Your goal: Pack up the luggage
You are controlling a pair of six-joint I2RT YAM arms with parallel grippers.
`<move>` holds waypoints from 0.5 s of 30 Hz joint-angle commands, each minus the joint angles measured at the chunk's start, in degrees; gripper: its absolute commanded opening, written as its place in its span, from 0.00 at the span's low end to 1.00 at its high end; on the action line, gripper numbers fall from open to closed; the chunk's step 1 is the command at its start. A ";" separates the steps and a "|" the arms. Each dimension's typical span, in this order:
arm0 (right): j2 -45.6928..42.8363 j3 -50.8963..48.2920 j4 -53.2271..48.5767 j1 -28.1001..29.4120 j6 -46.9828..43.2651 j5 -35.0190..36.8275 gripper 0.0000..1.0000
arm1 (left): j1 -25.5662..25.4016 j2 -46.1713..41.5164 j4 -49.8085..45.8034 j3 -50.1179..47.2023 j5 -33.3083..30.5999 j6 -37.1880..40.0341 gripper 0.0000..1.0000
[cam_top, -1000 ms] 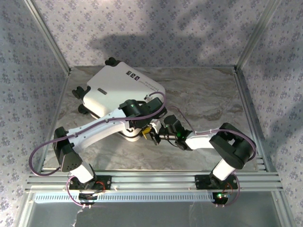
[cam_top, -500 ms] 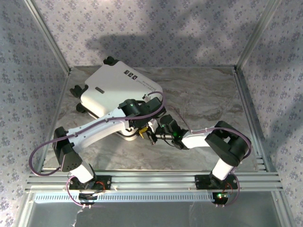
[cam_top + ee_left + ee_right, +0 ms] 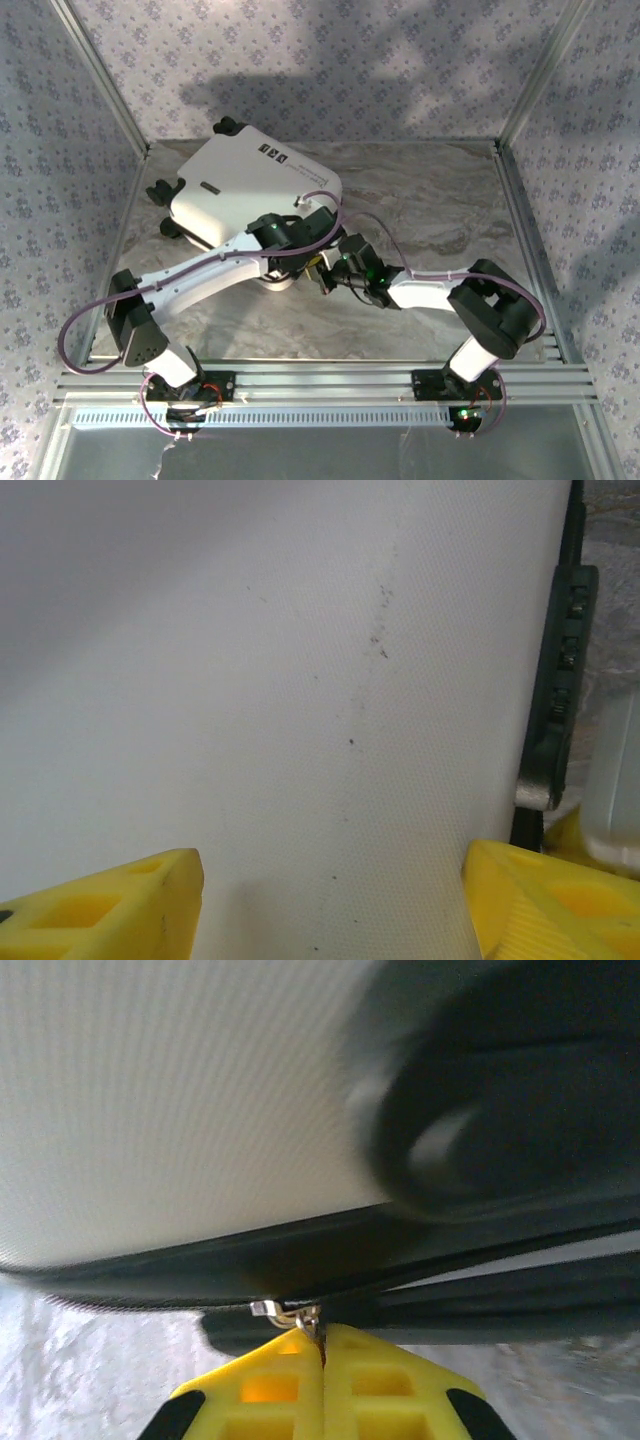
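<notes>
The white luggage [image 3: 250,180] lies at the back left of the table [image 3: 440,210]. The left gripper [image 3: 330,905] sits right over its shell, fingers spread apart. The right gripper [image 3: 322,1360] is at its near edge, pinching the little zipper pull [image 3: 285,1312].

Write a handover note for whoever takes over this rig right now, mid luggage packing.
Left gripper: open, fingers apart over the white shell, holding nothing.
Right gripper: shut on the zipper pull at the case's near edge.
Luggage: lying flat, lid down, rear left of the table.
Done: lid down, pull gripped.
Left: run the zipper around; how much is already zipped cannot be told.
</notes>
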 commanded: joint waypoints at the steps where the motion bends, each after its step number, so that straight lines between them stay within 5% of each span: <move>1: -0.93 1.41 -5.33 -4.55 3.50 10.49 0.00 | 0.79 -0.34 -6.97 -3.80 4.53 0.13 0.69; 15: 6.81 12.91 -10.83 -18.39 0.65 1.83 0.00 | 2.24 -1.85 -5.11 -6.45 5.85 1.10 0.68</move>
